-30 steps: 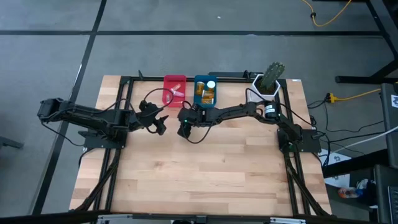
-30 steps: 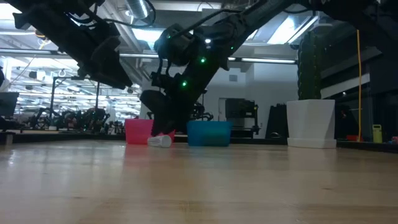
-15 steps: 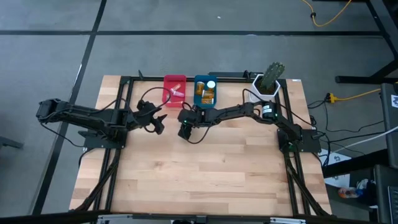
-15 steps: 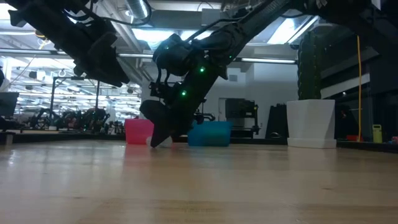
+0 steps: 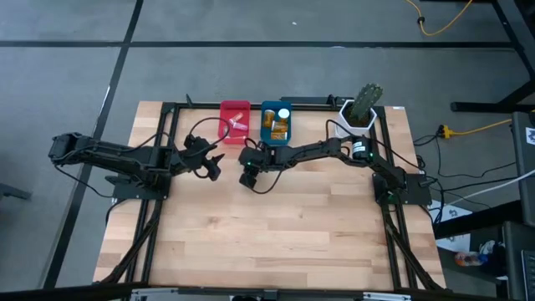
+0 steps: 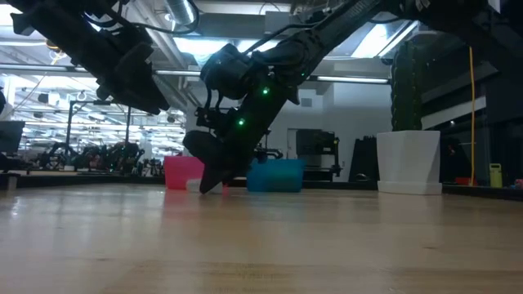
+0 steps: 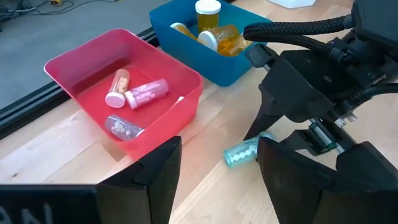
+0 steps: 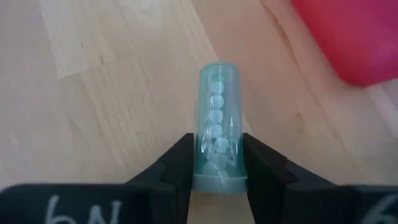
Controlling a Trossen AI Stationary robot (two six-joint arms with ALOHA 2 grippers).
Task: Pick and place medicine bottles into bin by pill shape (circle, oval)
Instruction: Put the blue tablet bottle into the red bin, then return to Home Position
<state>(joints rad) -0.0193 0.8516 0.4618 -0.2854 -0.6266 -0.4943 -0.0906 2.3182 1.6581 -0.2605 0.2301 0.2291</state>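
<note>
Right now I have the right tool (image 8: 216, 163) down at the counter (image 5: 276, 226), its two fingers (image 8: 177, 165) pressed against both sides of a teal bottle (image 8: 217, 134) that lies on its side on the wood. Through the clear wall I can see small round white pills stacked in a row. From the left wrist view the same teal bottle (image 7: 242, 151) sits just in front of the red bin (image 7: 68, 62), with the right tool (image 7: 283, 134) reaching down over its far end. From above, that tool (image 5: 248, 177) is near the middle of the counter, just in front of the gap between the red bin (image 5: 224, 107) and the blue bin (image 5: 266, 107).

My left tool (image 5: 214, 165) hangs above the counter to the left of the right one, near it but apart. Its fingers (image 7: 155, 171) stand spread wide, with nothing between them.

I count at least four bottles lying in the red bin: an orange one with a white cap (image 7: 117, 91), a pink one (image 7: 147, 93), a clear one (image 7: 124, 126) and one mostly hidden by the front wall. The blue bin (image 7: 165, 18) holds several orange bottles (image 7: 214, 34), one upright with a white cap (image 7: 208, 9). A white pot with a cactus (image 5: 361, 113) stands at the far right corner.
</note>
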